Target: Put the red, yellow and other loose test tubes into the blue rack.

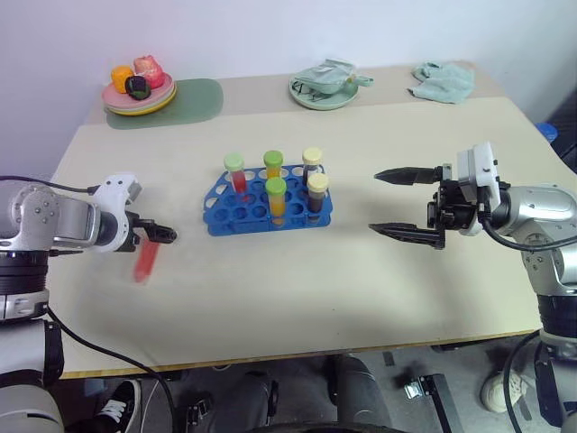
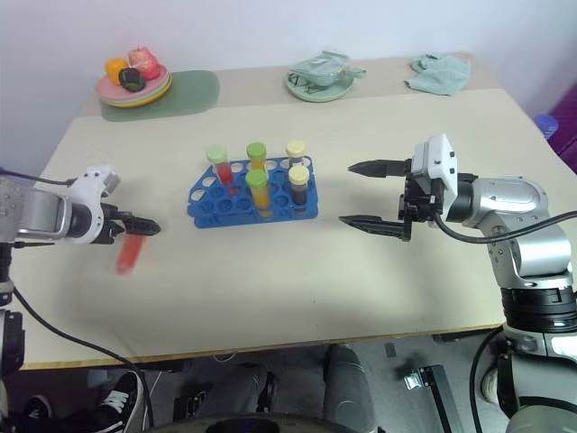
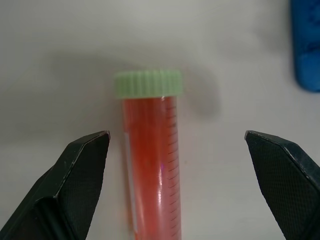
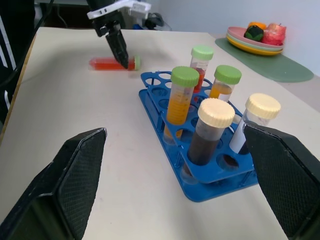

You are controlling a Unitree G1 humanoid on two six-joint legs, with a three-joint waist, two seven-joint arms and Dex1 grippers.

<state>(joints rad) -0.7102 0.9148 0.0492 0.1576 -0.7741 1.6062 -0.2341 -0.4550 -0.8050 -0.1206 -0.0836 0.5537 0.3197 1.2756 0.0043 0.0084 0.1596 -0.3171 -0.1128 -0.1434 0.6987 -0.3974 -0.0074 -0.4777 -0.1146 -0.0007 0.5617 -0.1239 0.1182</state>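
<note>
Five capped tubes stand in the blue rack; one red tube lies loose.

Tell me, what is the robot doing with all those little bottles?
It is sorting test tubes into the blue rack. Five tubes already stand in it. One red tube with a green cap lies loose on the table, off to the rack's left. The left gripper is open right over that tube, one finger on each side, but has not grabbed it. The right gripper hangs open on the other side of the rack, holding nothing.
</note>
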